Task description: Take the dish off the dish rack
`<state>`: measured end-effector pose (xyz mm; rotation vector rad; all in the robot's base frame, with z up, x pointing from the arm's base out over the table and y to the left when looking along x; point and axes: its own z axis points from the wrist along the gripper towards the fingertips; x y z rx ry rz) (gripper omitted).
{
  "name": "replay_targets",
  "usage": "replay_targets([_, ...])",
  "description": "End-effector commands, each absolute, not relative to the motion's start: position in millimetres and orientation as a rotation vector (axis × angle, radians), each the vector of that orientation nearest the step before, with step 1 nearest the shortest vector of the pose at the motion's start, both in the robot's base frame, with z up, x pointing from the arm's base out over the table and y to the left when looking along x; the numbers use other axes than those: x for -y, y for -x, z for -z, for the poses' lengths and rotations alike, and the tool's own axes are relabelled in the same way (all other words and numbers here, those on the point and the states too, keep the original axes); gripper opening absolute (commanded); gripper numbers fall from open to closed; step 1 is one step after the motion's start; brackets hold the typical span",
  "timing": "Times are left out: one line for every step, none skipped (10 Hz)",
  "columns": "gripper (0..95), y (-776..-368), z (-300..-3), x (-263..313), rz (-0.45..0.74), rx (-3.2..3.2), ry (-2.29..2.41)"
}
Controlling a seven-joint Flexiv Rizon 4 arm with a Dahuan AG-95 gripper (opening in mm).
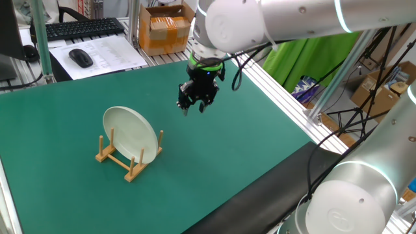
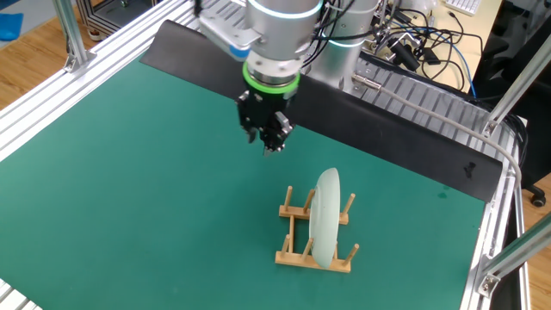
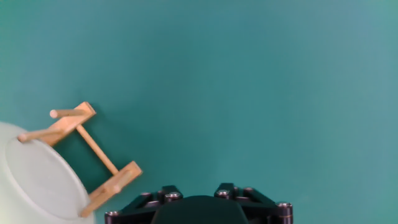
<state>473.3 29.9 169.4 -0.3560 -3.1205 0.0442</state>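
The dish point(image 1: 130, 134) stands on edge in the rack point(image 1: 121, 160), left of centre in one fixed view, leaning slightly between the upright pegs. In the other fixed view the dish point(image 2: 325, 215) appears nearly edge-on, lower right of centre, with the rack point(image 2: 312, 232) under it on the green mat point(image 2: 129, 172).

The gripper point(image 1: 195, 106) hangs above the mat at the frame's upper middle, apart from the dish and to its right, holding nothing. In the other fixed view the gripper point(image 2: 271, 145) sits up and left of the dish. Its fingers are parted.

The hand view shows the dish point(image 3: 37, 186) and rack point(image 3: 93, 155) at lower left, with bare mat point(image 3: 249, 93) filling the rest.
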Motion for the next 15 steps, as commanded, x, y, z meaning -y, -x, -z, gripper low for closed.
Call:
replay_targets([0.0, -474.1, -177.7, -41.5, -0.046, 3.116, 0.357])
replay_targets([0.0, -474.9, -181.5, -47.5, -0.045, 3.118, 0.356])
replay_targets([0.0, -475.5, -187.8, -56.0, -0.042, 3.119, 0.346])
replay_targets([0.0, -475.7, -190.4, -60.7, -0.042, 3.118, 0.348])
replay_targets([0.0, -475.7, -193.0, -66.9, -0.042, 3.117, 0.355])
replay_targets([0.0, -473.2, -194.6, -72.8, -0.039, 3.116, 0.353])
replay_targets([0.0, -472.6, -194.5, -74.1, -0.035, 3.116, 0.353])
replay_targets([0.0, -470.8, -194.7, -77.5, -0.033, 3.116, 0.353])
replay_targets([0.0, -469.7, -195.0, -79.4, -0.029, 3.112, 0.353])
replay_targets([0.0, -469.3, -194.0, -81.0, -0.026, 3.109, 0.361])
replay_targets([0.0, -469.3, -194.0, -81.0, -0.029, 3.109, 0.366])
replay_targets([0.0, -469.3, -194.0, -81.0, -0.030, 3.108, 0.375])
replay_targets([0.0, -469.3, -194.0, -81.0, -0.031, 3.102, 0.379])
replay_targets([0.0, -469.3, -194.0, -81.0, -0.032, 3.103, 0.375])
replay_targets([0.0, -469.3, -194.0, -81.0, -0.031, 3.104, 0.369])
